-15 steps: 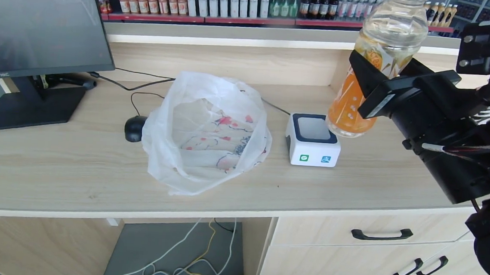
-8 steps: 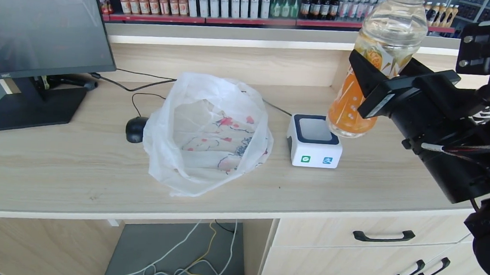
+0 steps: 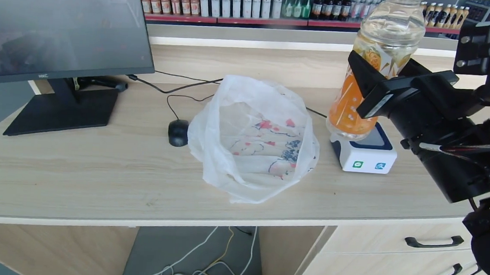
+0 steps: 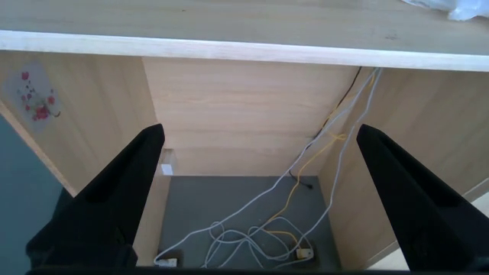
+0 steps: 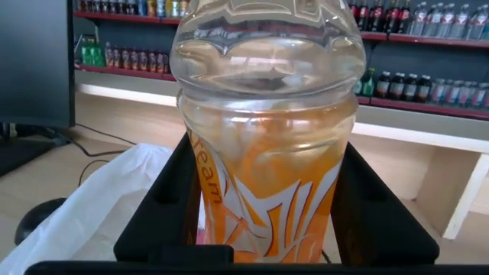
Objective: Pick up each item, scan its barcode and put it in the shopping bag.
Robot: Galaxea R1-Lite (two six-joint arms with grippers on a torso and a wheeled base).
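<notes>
Bottle (image 3: 390,31) upright, clamped in R gripper (image 3: 371,88), base over scanner (image 3: 368,157); shopping bag (image 3: 255,138) just to robot's left. L gripper (image 4: 260,198) spread wide, empty, higher than counter (image 4: 229,46).

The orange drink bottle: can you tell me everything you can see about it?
The clear plastic bottle is partly filled with orange drink, its ribbed shoulder empty. An orange-and-white label wraps its middle. It hangs nearly upright, clamped between the black fingers of the right gripper. Its rounded base shows just above the dark-topped white scanner box; touching or not, I cannot tell.
</notes>
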